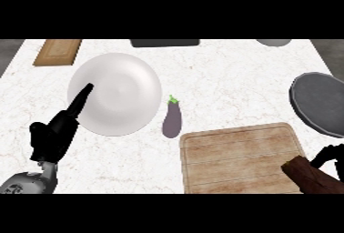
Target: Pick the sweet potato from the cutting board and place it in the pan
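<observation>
The sweet potato [310, 176], dark brown and elongated, is held up tilted in my right hand over the right edge of the wooden cutting board [235, 154]. My right hand [331, 154] comes in from the right edge with its fingers curled over the potato's upper end; most of the hand is out of frame. The grey pan [321, 101] sits at the right edge, just beyond the board. My left hand [57, 129] rests open at the left, fingers straight and pointing up over the rim of a white plate [118, 93].
A purple eggplant [173, 119] lies between the plate and the cutting board. A small wooden board [57, 51] is at the far left, a dark tray [164, 43] at the far middle, and a grey bowl [274, 42] at the far right.
</observation>
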Available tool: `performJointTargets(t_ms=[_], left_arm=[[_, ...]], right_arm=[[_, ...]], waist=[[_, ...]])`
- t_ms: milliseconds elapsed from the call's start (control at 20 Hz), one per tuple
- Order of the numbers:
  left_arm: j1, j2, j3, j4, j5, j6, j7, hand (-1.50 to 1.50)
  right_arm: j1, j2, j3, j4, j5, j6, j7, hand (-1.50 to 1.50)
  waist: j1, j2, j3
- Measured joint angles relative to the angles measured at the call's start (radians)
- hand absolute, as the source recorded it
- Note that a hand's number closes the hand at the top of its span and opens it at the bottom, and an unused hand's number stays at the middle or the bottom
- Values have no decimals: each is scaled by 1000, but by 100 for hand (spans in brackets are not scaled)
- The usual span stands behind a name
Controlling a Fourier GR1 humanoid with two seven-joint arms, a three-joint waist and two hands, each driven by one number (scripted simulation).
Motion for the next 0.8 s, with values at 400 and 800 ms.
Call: performJointTargets(t_ms=[400, 800], left_arm=[[-41, -27, -1, 18, -28, -21, 11, 0], [-41, -52, 16, 38, -50, -50, -6, 0]], right_arm=[[-120, -24, -241, 386, -168, -67, -290, 150], [-380, -62, -334, 872, -154, -156, -516, 150]], waist=[[35, 7, -2], [47, 9, -3]])
